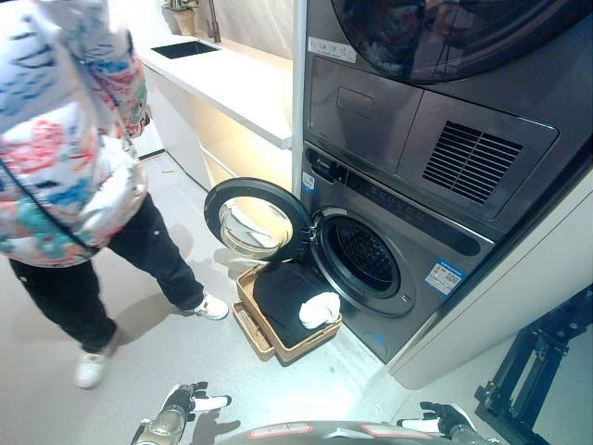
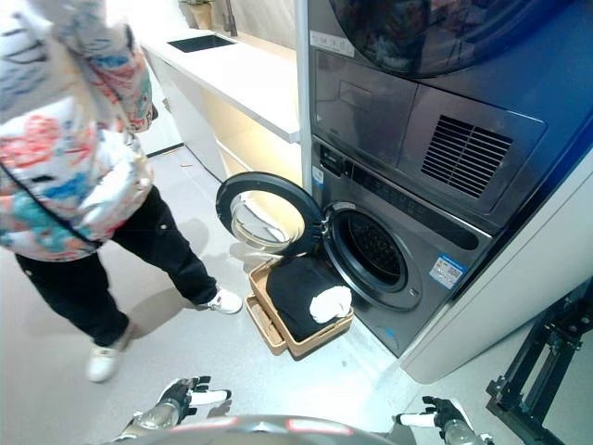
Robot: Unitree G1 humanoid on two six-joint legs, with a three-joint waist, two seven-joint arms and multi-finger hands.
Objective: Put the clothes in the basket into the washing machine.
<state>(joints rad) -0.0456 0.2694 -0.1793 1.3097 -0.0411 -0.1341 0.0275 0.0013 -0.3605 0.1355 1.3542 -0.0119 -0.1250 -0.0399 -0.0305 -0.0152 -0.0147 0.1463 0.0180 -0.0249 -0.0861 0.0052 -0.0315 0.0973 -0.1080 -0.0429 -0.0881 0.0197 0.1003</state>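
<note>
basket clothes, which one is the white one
The small rolled white garment at the basket's corner nearest the washer; the black garment fills the rest.

A silver-grey left arm [image 1: 159,428] is being shown. The left hand [image 1: 193,400] and right hand [image 1: 441,421] are being seen dark, with white covers on some fingers.

No legible print on washing machine [image 1: 389,250] labels
</note>
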